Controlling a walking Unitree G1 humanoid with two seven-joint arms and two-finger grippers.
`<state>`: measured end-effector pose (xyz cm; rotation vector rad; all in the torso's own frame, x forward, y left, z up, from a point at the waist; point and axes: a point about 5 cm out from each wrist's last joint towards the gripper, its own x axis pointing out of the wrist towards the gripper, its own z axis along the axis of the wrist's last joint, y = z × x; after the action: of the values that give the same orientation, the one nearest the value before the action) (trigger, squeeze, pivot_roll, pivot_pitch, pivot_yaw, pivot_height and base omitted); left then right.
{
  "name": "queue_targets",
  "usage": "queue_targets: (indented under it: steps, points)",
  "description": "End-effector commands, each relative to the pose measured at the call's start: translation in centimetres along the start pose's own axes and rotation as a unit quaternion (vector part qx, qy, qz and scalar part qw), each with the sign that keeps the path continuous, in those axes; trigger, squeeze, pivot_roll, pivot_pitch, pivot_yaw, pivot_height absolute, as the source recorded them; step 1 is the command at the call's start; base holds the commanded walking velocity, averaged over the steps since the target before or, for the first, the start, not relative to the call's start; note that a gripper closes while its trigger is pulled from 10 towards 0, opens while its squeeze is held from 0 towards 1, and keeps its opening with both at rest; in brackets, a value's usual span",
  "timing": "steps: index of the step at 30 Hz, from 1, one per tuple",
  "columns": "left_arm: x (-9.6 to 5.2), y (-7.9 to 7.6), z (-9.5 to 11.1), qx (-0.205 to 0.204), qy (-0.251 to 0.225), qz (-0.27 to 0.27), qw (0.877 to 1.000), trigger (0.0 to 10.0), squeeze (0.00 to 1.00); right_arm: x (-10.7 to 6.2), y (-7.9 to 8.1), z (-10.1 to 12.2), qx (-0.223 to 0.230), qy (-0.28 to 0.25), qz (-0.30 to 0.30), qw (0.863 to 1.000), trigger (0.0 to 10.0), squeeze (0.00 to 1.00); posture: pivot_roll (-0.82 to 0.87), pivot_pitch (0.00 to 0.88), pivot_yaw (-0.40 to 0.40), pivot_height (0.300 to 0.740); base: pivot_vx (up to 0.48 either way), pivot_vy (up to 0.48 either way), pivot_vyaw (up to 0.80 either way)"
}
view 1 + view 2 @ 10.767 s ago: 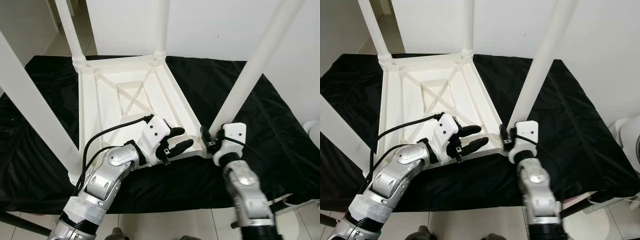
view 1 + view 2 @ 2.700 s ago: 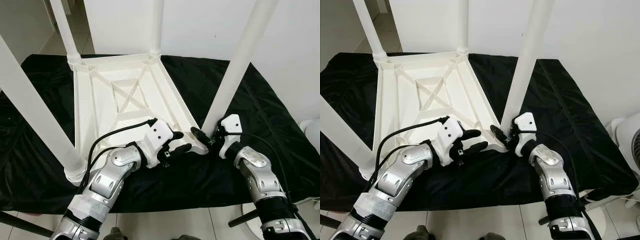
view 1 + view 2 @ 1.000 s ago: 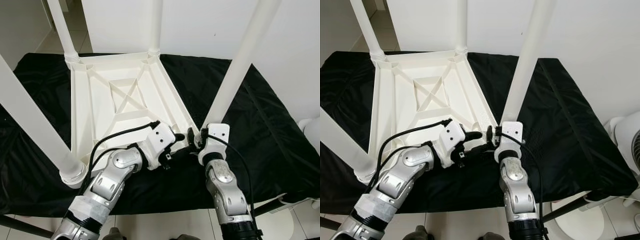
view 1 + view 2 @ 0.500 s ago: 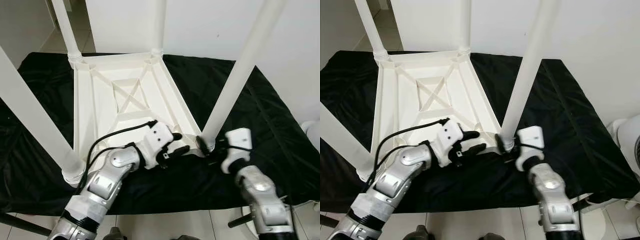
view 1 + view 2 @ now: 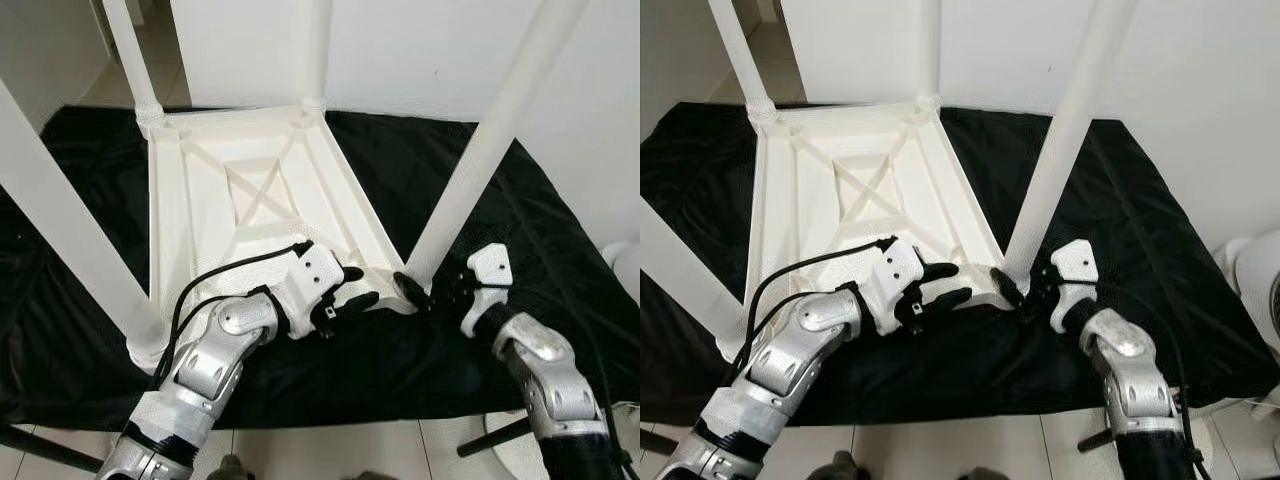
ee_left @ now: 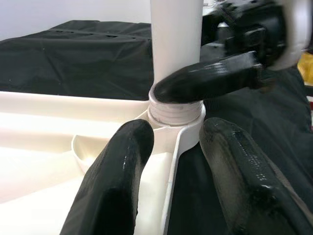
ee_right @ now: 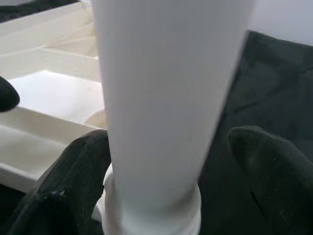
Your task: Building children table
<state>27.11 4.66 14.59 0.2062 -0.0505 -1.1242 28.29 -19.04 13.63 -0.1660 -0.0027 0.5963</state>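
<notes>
The white children's table (image 5: 250, 205) lies upside down on a black cloth (image 5: 520, 260), its legs standing up; the near-right leg (image 5: 470, 170) is the landmark here, seated in the corner socket nearest the robot; the right hand (image 5: 425, 293) sits at the base of that leg, its fingers (image 7: 73, 181) spread either side of the threaded collar, one finger against the collar, the other just apart from the leg, so released rather than clenched; the left hand (image 5: 350, 290) rests on the table's near rim just beside that leg, fingers (image 6: 117, 176) parted astride the rim, gripping nothing; the other three legs rise from the remaining corners, well apart from both hands.
</notes>
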Motion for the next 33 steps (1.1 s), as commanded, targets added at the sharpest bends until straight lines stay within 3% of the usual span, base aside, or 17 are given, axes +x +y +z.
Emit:
queue_targets:
  steps: [1, 3, 5, 15, 16, 18, 19, 23, 26, 33]
  points:
    - [0.1, -0.1, 0.4, 0.003, -0.003, -0.011, 1.000, 10.0, 0.00, 0.4, 0.1, -0.5, 0.002, 0.007, 0.022, 1.000, 8.9, 0.00, 0.01, 0.000, -0.024, 0.740, 0.000, 0.000, 0.00]
    - [0.1, -0.1, 0.4, 0.003, -0.003, -0.011, 1.000, 10.0, 0.00, 0.4, 0.1, -0.5, 0.002, 0.007, 0.022, 1.000, 8.9, 0.00, 0.01, 0.000, -0.024, 0.740, 0.000, 0.000, 0.00]
    - [0.2, -0.1, 0.5, 0.005, -0.005, -0.010, 1.000, 10.0, 0.00, 1.1, 0.3, -0.8, 0.005, 0.010, 0.034, 0.999, 0.0, 0.00, 0.02, 0.000, -0.028, 0.740, 0.000, 0.000, 0.00]
    - [-0.1, -0.1, 0.5, 0.005, -0.005, -0.005, 1.000, 10.0, 0.00, 1.5, 0.9, -1.7, 0.016, 0.014, 0.057, 0.998, 0.0, 0.00, 0.03, 0.000, -0.031, 0.740, 0.000, 0.000, 0.00]
    - [0.0, -0.1, 0.6, 0.004, -0.005, -0.005, 1.000, 10.0, 0.00, 1.5, 0.9, -1.8, 0.018, 0.013, 0.052, 0.998, 3.0, 0.00, 0.03, 0.000, -0.031, 0.740, 0.000, 0.000, 0.00]
    - [0.0, -0.1, 0.6, 0.004, -0.005, -0.005, 1.000, 10.0, 0.00, 1.5, 0.9, -1.8, 0.018, 0.013, 0.052, 0.998, 3.0, 0.00, 0.03, 0.000, -0.031, 0.740, 0.000, 0.000, 0.00]
    - [-0.1, -0.1, 0.6, 0.004, -0.005, -0.005, 1.000, 10.0, 0.00, 1.5, 1.0, -1.8, 0.024, 0.011, 0.047, 0.999, 10.0, 0.00, 0.03, 0.000, -0.029, 0.740, 0.000, 0.000, 0.00]
    - [0.0, -0.1, 0.6, 0.004, -0.005, -0.006, 1.000, 10.0, 0.00, 1.6, 1.0, -1.9, 0.029, 0.010, 0.038, 0.999, 10.0, 0.00, 0.03, 0.000, -0.030, 0.740, 0.000, 0.000, 0.00]
    - [-0.1, -0.1, 0.6, 0.004, -0.005, -0.006, 1.000, 10.0, 0.00, 2.1, 1.2, -2.2, 0.034, 0.031, -0.021, 0.999, 10.0, 0.00, 0.02, 0.000, -0.030, 0.740, 0.000, 0.000, 0.00]
    - [-0.1, -0.2, 0.6, 0.005, -0.005, -0.007, 1.000, 10.0, 0.00, 2.3, 1.7, -2.2, 0.043, 0.042, -0.064, 0.996, 10.0, 0.00, 0.02, 0.000, -0.031, 0.740, 0.000, 0.000, 0.00]
